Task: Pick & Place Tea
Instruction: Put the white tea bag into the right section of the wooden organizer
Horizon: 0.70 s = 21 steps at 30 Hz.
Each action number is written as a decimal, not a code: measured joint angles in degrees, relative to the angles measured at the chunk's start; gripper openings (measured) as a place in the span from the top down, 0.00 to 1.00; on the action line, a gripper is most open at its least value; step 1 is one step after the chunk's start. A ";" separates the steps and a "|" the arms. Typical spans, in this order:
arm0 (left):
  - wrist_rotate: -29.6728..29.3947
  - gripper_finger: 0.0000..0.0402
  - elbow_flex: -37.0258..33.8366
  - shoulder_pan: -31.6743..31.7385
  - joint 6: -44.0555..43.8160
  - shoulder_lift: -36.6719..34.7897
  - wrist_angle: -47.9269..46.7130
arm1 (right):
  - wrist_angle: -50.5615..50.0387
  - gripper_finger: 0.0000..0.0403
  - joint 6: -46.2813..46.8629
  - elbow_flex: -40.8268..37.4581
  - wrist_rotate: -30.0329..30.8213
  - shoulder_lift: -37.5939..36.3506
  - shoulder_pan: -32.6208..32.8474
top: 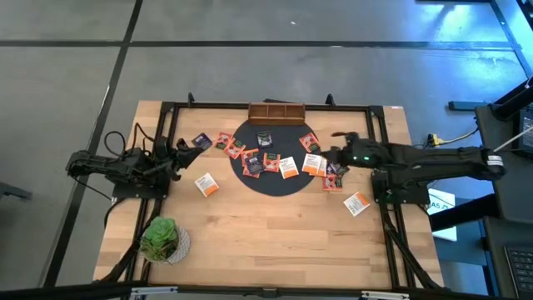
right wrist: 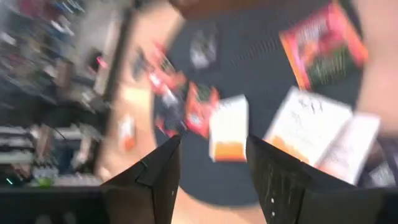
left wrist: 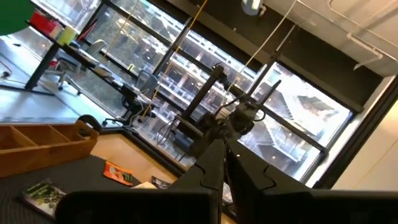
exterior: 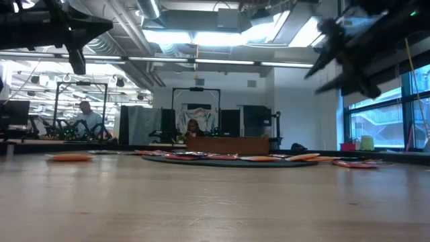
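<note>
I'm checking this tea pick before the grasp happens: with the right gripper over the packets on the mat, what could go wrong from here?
1. The tea packets lie crowded and overlapping at the black mat's right edge, so the open right gripper might pinch two at once.
2. They lie flat, so the fingers may slide over one or push it off the mat.
3. The wrist view is blurred by motion, so aim could be off.

The shut left gripper waits at the table's left.

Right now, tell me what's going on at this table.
The right hand hovers open above the tea packets at the right edge of the black mat, holding nothing. The left hand waits shut at the table's left side. Packets lie scattered on and around the mat; the wooden box sits behind it, and a plant sits at the near left.
</note>
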 joint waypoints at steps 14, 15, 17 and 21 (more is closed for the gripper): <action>-2.32 0.96 6.55 0.17 -3.54 19.03 9.86 | 0.22 0.55 -1.43 -0.04 -10.56 14.61 -9.74; -1.74 0.96 8.58 0.46 -2.46 22.71 9.83 | 0.25 0.55 -1.74 -0.04 -10.52 14.61 -10.18; 0.47 0.96 13.08 1.81 -0.34 30.50 9.51 | 0.19 0.55 -1.98 -0.04 -10.52 14.61 -11.07; 6.89 0.96 22.42 6.66 1.70 46.46 9.19 | 0.21 0.55 -3.15 -0.04 -11.66 14.56 -12.65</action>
